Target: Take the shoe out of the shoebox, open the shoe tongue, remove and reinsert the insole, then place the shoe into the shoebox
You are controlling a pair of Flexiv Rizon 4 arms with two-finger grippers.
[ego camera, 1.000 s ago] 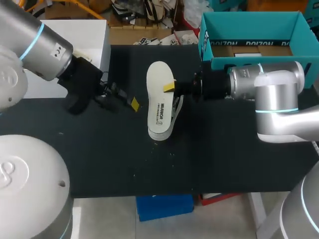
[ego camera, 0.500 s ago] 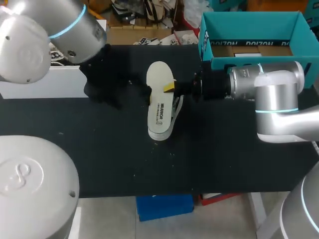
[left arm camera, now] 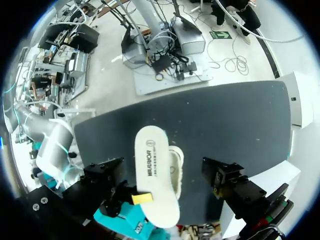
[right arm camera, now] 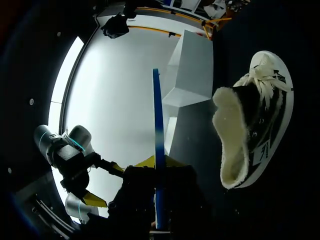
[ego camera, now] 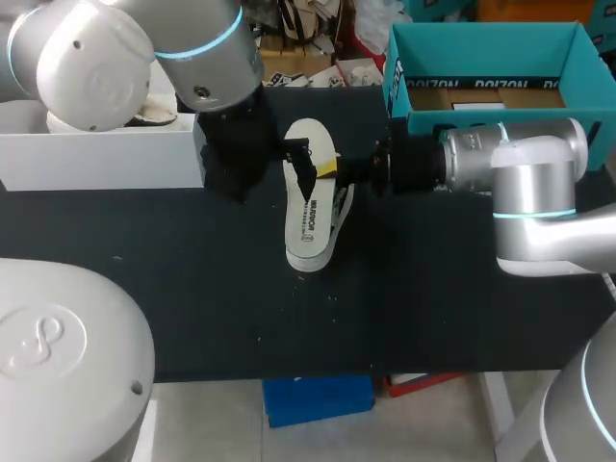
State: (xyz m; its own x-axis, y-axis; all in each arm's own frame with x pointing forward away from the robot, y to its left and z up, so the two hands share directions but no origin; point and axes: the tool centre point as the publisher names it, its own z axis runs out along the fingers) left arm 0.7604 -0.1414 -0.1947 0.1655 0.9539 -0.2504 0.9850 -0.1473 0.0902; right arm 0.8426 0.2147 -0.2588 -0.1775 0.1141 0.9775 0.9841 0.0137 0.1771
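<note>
Swinging in from nine o'clock, left tool (ego camera: 302,164) now hangs open above the insole (ego camera: 310,207); right tool (ego camera: 332,171) pinches its three-o'clock edge. Insole and its dark lettering (ego camera: 312,214) run twelve-to-six.

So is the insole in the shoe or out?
Out: the insole sits pinched in the right gripper, beside the shoe, not inside it.

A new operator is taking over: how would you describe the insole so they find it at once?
On the black table, beside the teal shoebox, a shoe stands on its sole. The insole is the flat white oval with dark print over it, held by one edge in the right arm's jaws: thin, with no laces or fleece lining.
</note>
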